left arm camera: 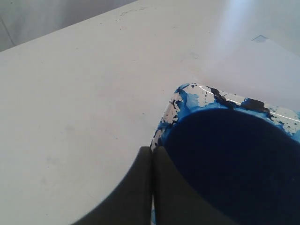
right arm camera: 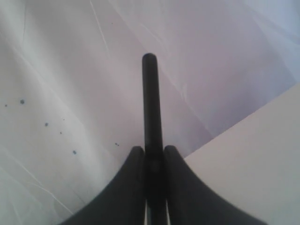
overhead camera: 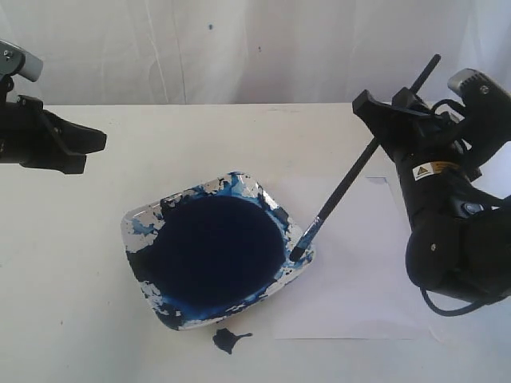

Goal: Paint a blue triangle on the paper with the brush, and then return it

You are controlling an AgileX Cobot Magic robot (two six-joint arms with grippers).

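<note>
White, creased backdrop (overhead camera: 239, 48) hangs behind an off-white tabletop (overhead camera: 239, 136), where a square paint dish (overhead camera: 140, 225) sits near the middle. Its rim is spattered blue and black around a round pool of dark navy paint (overhead camera: 215, 247). At right, the right gripper (overhead camera: 393, 118) is clamped on the upper handle of the brush (overhead camera: 351, 179), its two fingers pressed against either side of the black shaft. The brush slants down and to the left, and its blue-stained tip rests on the dish's right rim, just at the edge of the pool. The paper (overhead camera: 359, 287) lies flat on the table beside the dish on that side, one edge tucked close to the dish, and its visible surface is white with a small blue paint mark near the far edge. At far left, the left gripper (overhead camera: 92, 148) hangs above the table well apart from the dish, its fingers pressed together and holding nothing. A small black scrap (overhead camera: 230, 339) lies on the table just in front of the dish.
</note>
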